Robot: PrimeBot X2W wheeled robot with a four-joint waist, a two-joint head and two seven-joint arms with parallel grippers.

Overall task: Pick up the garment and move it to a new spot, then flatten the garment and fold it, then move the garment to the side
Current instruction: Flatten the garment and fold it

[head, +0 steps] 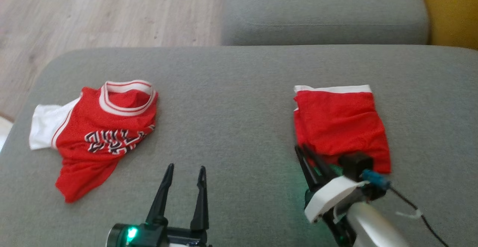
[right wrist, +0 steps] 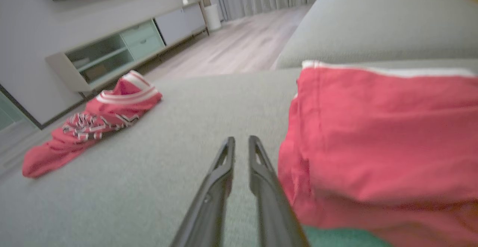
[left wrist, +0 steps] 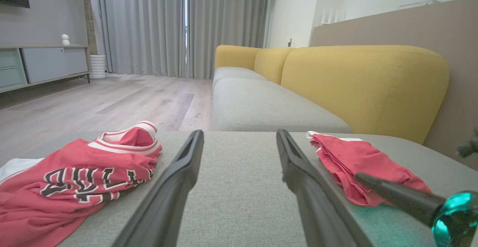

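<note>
A crumpled red jersey [head: 101, 135] with white trim and black-and-white lettering lies at the left of the grey cushion [head: 231, 109]. The jersey [left wrist: 74, 172] [right wrist: 97, 120] is apart from both grippers. A folded red garment [head: 340, 124] with a white band along its far edge lies flat at the right. My right gripper [head: 302, 149] sits at that garment's near left corner, shut, with nothing between its fingers [right wrist: 241, 139]; the red cloth [right wrist: 373, 135] lies just to their right. My left gripper [head: 186, 166] stands open and bare [left wrist: 239, 132] over the cushion between the two garments.
Beyond the cushion is a second grey sofa seat [head: 321, 12] with a yellow backrest [left wrist: 354, 79]. Wood floor [head: 93, 12] lies past the cushion's far left edge. A black cable [head: 410, 202] trails from my right wrist. A low cabinet [right wrist: 112, 49] stands against the far wall.
</note>
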